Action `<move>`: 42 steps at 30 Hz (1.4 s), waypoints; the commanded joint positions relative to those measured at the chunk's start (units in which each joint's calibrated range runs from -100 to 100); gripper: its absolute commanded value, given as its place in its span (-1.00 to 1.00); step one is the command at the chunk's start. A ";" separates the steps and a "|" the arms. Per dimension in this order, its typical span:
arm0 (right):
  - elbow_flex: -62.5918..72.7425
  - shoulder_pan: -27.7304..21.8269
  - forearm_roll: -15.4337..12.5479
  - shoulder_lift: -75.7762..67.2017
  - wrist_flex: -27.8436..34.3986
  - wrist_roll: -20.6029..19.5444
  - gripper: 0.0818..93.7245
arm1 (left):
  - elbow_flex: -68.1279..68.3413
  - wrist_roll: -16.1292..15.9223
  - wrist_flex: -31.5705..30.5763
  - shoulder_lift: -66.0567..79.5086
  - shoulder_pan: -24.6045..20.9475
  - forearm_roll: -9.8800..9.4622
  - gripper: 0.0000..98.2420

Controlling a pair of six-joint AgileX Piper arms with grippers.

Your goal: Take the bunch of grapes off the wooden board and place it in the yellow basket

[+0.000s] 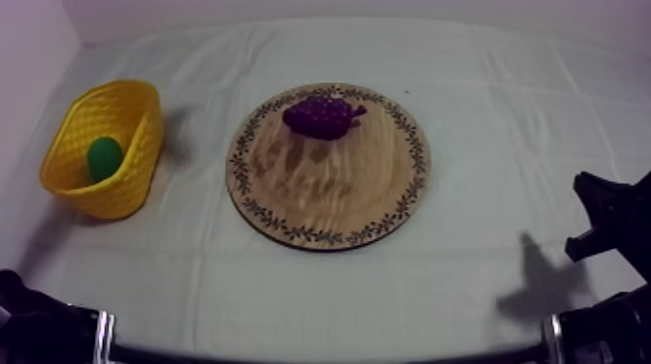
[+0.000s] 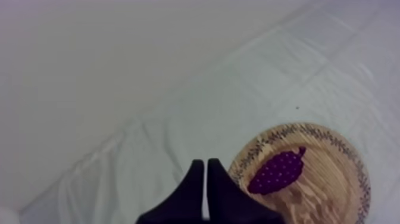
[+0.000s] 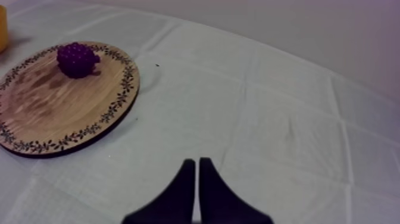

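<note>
A purple bunch of grapes (image 1: 323,116) lies on the far part of the round wooden board (image 1: 329,198) in the middle of the table. The yellow basket (image 1: 131,106) stands at the left, tilted, with a green pear (image 1: 105,158) inside it. My left gripper (image 2: 205,170) is shut on nothing, its fingers a narrow wedge short of the board (image 2: 333,193) and the grapes (image 2: 277,173). My right gripper (image 3: 197,167) is also shut and holds nothing, well away from the board (image 3: 53,110) and the grapes (image 3: 76,59).
My right arm (image 1: 610,218) rises at the table's right edge and casts a shadow on the cloth beside it. My left arm (image 1: 39,329) sits low at the front left. A sliver of the basket (image 3: 2,27) shows beyond the board in the right wrist view.
</note>
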State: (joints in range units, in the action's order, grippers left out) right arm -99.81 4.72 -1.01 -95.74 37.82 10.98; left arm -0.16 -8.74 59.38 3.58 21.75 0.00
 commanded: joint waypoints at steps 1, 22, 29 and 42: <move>0.03 0.02 0.01 -0.01 0.00 -0.02 -0.99 | -0.67 -0.26 0.41 -4.37 1.83 -0.61 -1.00; 0.03 0.02 0.01 -0.01 0.00 -0.02 -0.99 | -9.65 -4.72 7.26 -27.95 7.08 -1.66 -0.65; 0.03 0.02 0.01 -0.01 0.00 -0.02 -0.99 | -11.44 -5.43 16.25 -29.58 6.68 -2.16 0.70; 0.03 0.02 0.01 -0.01 0.00 -0.02 -0.99 | -11.70 -7.65 18.69 -32.82 7.35 -1.84 0.97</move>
State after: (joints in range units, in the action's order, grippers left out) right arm -99.81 4.72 -1.01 -95.74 37.82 10.95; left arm -11.93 -16.24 78.53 -28.86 28.96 -1.96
